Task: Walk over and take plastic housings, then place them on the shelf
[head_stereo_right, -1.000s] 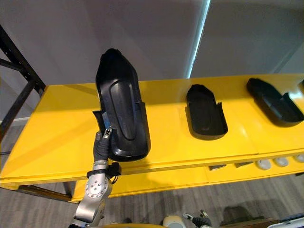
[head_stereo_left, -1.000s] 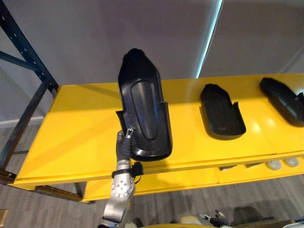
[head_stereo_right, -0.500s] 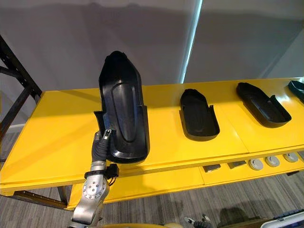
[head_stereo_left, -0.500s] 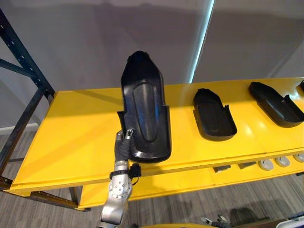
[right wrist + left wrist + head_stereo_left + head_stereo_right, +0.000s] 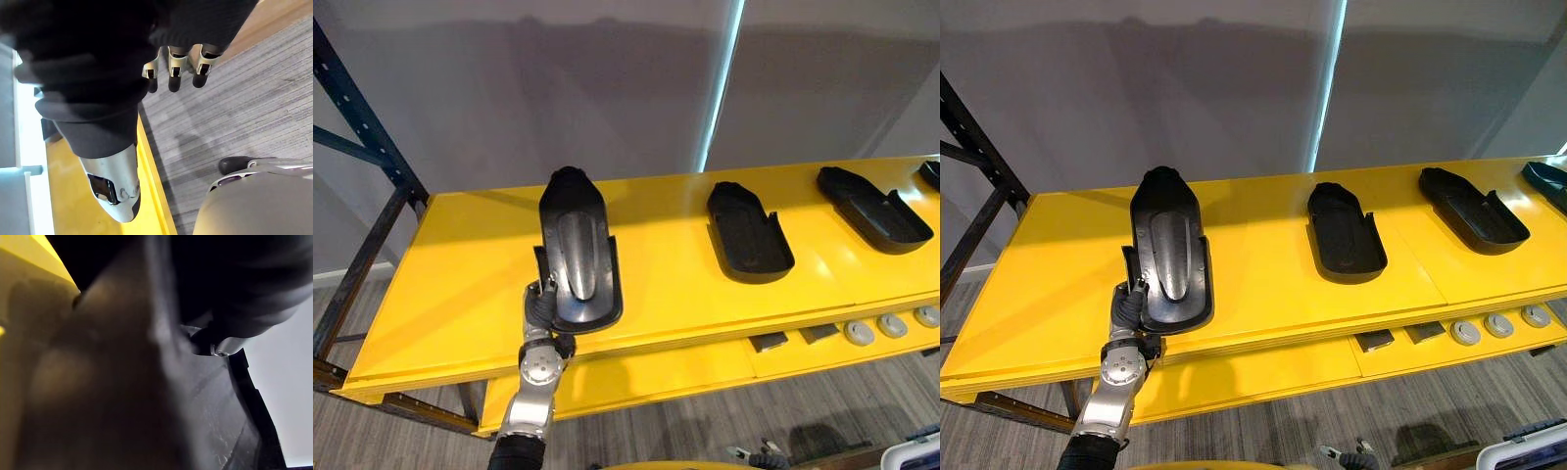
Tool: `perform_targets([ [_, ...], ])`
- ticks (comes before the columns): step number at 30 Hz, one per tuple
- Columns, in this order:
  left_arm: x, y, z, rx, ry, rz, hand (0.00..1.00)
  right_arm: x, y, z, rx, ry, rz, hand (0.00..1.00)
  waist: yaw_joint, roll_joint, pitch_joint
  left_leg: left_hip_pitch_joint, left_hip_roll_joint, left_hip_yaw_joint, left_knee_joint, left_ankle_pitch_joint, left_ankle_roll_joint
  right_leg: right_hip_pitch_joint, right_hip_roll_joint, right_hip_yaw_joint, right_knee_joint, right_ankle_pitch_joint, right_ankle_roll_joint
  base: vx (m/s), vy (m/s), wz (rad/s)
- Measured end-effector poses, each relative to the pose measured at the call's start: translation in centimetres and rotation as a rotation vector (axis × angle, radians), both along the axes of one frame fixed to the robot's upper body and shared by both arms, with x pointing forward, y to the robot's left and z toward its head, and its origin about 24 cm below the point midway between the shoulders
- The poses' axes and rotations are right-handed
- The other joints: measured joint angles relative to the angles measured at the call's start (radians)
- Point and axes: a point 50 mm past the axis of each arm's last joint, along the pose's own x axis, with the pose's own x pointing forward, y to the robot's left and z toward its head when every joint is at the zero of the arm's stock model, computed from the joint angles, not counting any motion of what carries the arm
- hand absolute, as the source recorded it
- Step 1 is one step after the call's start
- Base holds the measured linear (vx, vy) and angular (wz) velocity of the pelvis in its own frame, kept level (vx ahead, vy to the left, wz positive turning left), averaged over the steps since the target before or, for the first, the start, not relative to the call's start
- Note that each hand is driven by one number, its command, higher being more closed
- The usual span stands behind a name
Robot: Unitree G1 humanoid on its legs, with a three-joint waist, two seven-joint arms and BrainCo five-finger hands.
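Plastic housing (image 5: 578,250) at front left of yellow shelf (image 5: 450,294), contact unclear | I read left hand (image 5: 540,302) fingers clamped on its near end | right hand (image 5: 177,66) fingers loose, empty, above floor (image 5: 254,112)

From the wrist, the black plastic housing (image 5: 122,396) sits right up against the camera. It is a broad dark surface with a raised ridge running along it, and there is a finely textured patch toward its far end. The left hand (image 5: 222,346) shows as a dark cover bulging close over the housing. A small silver part of it touches the plastic just beside that ridge. Past one edge of the housing lies the bright yellow shelf (image 5: 27,257), and past the other edge stands a pale grey wall (image 5: 293,382).
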Motion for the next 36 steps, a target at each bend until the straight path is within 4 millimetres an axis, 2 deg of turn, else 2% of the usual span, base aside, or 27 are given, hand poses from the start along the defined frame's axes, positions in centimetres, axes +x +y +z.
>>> perform_targets([
  [1,0.1,0.1,-0.1,0.001,0.003,0.006,1.0,0.0,0.0,0.0,0.0,0.0,0.004,0.0,-0.001,0.0,0.0,-0.001,0.0,0.0,0.0,0.0,0.0,0.0,0.0,0.0,-0.003,0.002,0.0,0.0,0.0,0.0],
  [2,0.4,0.3,0.0,0.009,0.001,0.022,0.0,0.0,0.0,0.0,-0.002,0.001,0.012,0.0,-0.002,0.0,0.0,-0.005,-0.001,-0.002,0.0,0.0,0.0,0.0,0.0,0.0,-0.009,0.005,0.001,0.0,0.0,0.0],
  [7,1.7,1.7,0.5,0.052,0.0,0.079,0.0,0.3,0.1,0.0,-0.001,-0.001,0.028,0.0,-0.016,0.0,0.0,-0.008,-0.011,-0.003,0.0,0.0,0.0,0.002,0.0,0.002,-0.021,0.01,0.002,0.02,-0.001,-0.01],
  [12,2.6,2.4,1.0,0.056,-0.013,0.106,0.0,0.8,0.1,0.0,0.01,-0.009,0.036,0.0,-0.018,0.0,0.001,-0.016,-0.013,-0.012,0.0,0.0,0.0,0.004,0.008,0.006,-0.047,0.025,-0.001,0.03,-0.03,-0.04],
  [26,3.0,2.1,1.2,0.049,-0.021,0.138,0.0,1.6,0.5,0.1,0.02,-0.024,0.039,0.0,-0.02,-0.007,0.009,-0.008,-0.014,-0.024,-0.001,0.0,0.0,0.022,0.003,0.003,-0.066,0.034,-0.002,-0.01,-0.006,0.0],
  [36,3.1,1.3,2.2,0.025,-0.077,0.153,0.0,1.8,0.7,0.1,0.026,-0.031,0.04,0.0,-0.019,-0.02,0.024,-0.009,-0.017,-0.042,0.0,0.0,0.0,0.03,0.0,-0.016,-0.066,0.033,-0.001,-0.01,-0.014,0.05],
])
